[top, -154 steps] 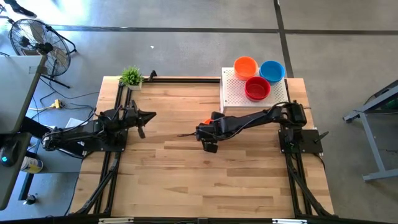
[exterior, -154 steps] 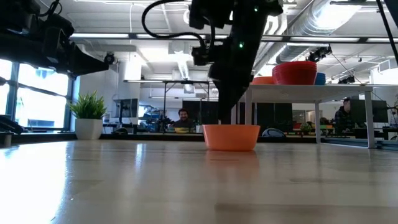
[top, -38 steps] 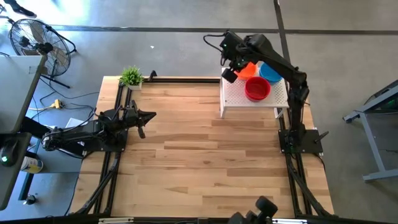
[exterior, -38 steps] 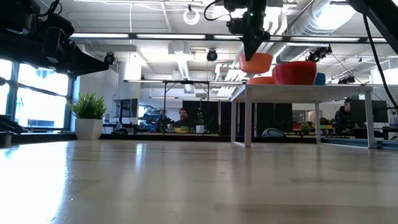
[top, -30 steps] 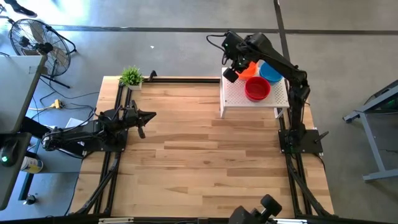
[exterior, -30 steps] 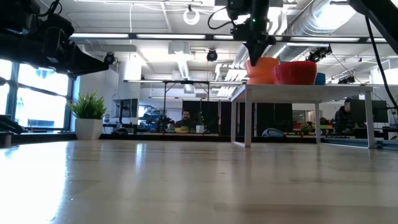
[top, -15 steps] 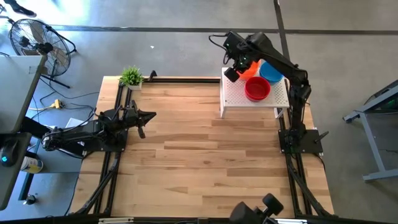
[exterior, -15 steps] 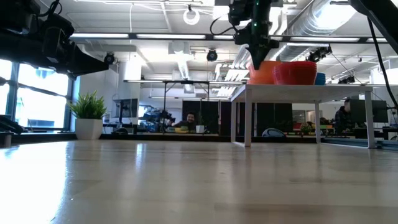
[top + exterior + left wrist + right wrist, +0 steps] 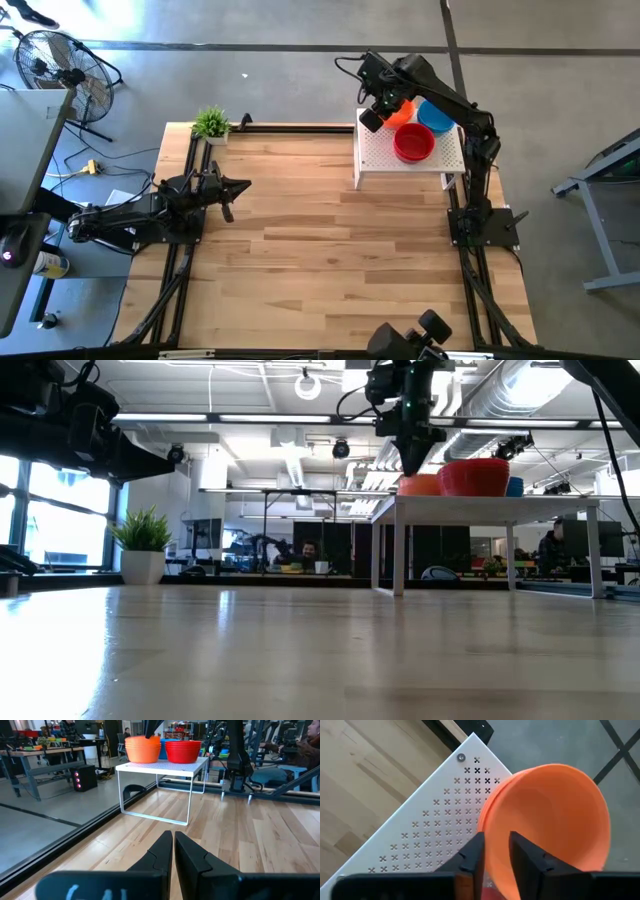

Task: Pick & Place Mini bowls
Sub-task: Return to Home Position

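Note:
On the white perforated stand (image 9: 380,152) at the table's far right stand an orange mini bowl (image 9: 403,111), a red one (image 9: 414,143) and a blue one (image 9: 438,115). The orange bowl (image 9: 550,820) sits nested in another orange bowl, whose rim (image 9: 483,820) shows under it. My right gripper (image 9: 496,840) points steeply down, open. It hangs just above the orange bowl's rim (image 9: 420,484) on the side toward the table's left. My left gripper (image 9: 173,840) is shut on nothing and waits level at the table's left side (image 9: 245,184).
A small green potted plant (image 9: 211,123) stands at the table's far left corner. The bare wooden tabletop (image 9: 320,250) lies between the two arms. A dark object (image 9: 410,340) shows at the near edge. People sit in the room behind the table (image 9: 308,550).
My right gripper has risen and moved across to the stand with the orange bowl and has let it go. The bowl has dropped off the fingers into the orange bowl beneath and now sits level on the stand.

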You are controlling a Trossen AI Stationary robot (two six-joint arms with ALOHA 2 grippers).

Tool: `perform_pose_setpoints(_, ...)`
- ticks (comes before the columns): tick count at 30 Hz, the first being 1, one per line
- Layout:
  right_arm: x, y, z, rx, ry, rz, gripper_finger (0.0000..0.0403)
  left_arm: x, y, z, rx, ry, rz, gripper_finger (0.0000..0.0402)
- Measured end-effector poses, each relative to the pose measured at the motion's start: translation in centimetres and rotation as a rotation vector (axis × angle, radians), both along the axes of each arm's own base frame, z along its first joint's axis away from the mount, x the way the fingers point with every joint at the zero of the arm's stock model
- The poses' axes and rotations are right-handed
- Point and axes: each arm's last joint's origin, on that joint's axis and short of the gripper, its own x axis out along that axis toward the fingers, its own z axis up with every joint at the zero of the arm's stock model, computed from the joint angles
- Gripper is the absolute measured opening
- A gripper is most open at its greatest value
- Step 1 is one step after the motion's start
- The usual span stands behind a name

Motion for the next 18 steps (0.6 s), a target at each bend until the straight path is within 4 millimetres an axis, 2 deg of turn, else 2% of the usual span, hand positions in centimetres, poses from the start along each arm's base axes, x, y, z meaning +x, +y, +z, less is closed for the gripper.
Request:
perform_pose_setpoints(4, 0.0, 0.1, 0.0, 0.005, 0.005, -0.001, 0.0094, 0.0, 0.0, 0.0, 0.000, 0.000, 0.000, 0.0017)
perform_pose_setpoints(7, -0.1, 0.1, -0.1, 0.012, 0.016, 0.006, 0.0095, 0.0, 0.0, 0.0, 0.000, 0.000, 0.000, 0.0017)
perform_pose_setpoints(11, -0.4, 0.3, 0.3, 0.013, 0.021, 0.026, 0.0063, 0.0, 0.0, 0.0, 0.000, 0.000, 0.000, 0.0017)
perform_pose_setpoints(15, -1.0, 1.4, 1.7, -0.023, -0.001, 0.057, 0.0010, 0.0, 0.0, 0.0, 0.000, 0.000, 0.000, 0.0017)
perform_pose_setpoints(18, -1.2, 2.7, 3.1, -0.072, -0.026, 0.097, 0.0012, 0.0, 0.0, 0.0, 0.000, 0.000, 0.000, 0.0017)
